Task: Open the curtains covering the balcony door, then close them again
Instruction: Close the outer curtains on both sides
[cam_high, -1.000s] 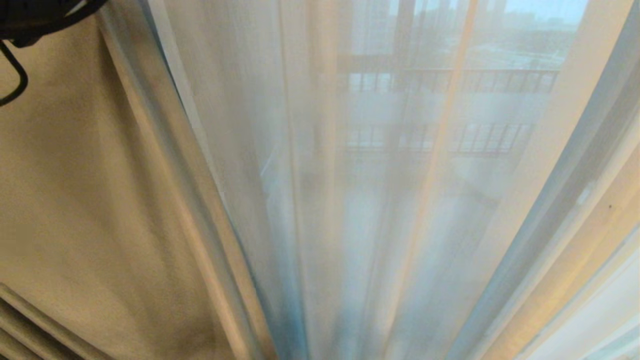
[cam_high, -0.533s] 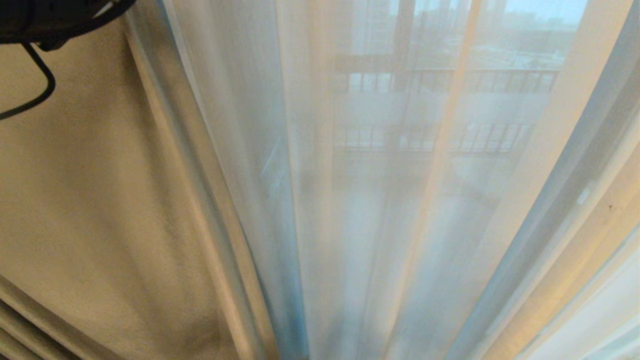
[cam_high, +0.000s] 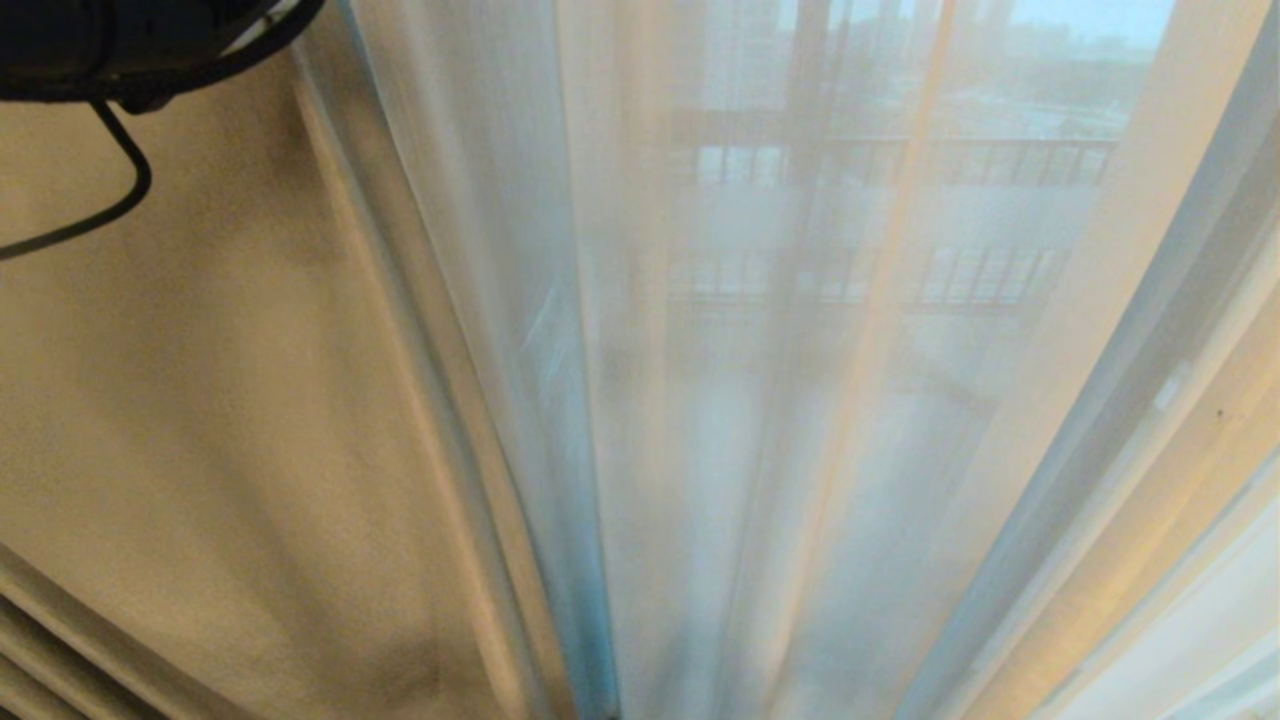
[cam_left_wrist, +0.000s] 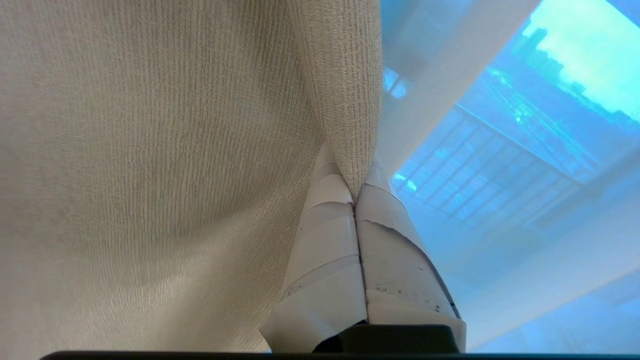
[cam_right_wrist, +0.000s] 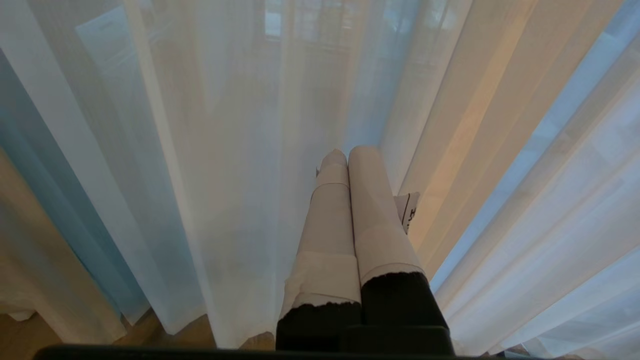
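The curtains hang in two layers. The heavy beige drape fills the left of the head view, and the white see-through sheers fill the middle and right. My left gripper is shut on a fold at the drape's edge, with the sheer just beyond it. Only a dark part of the left arm shows at the head view's top left. The balcony door's dark frame shows dimly through the sheers. My right gripper is shut and empty, pointing at the sheers low down.
A dark railing with vertical bars shows outside through the sheers. A black cable loops down from the left arm in front of the drape. Wooden floor shows under the curtain hems. A small white label sits by the right fingers.
The left arm and the drape's edge it grips have moved to the right in the head view, narrowing the uncovered stretch of sheers. The right arm has kept still.
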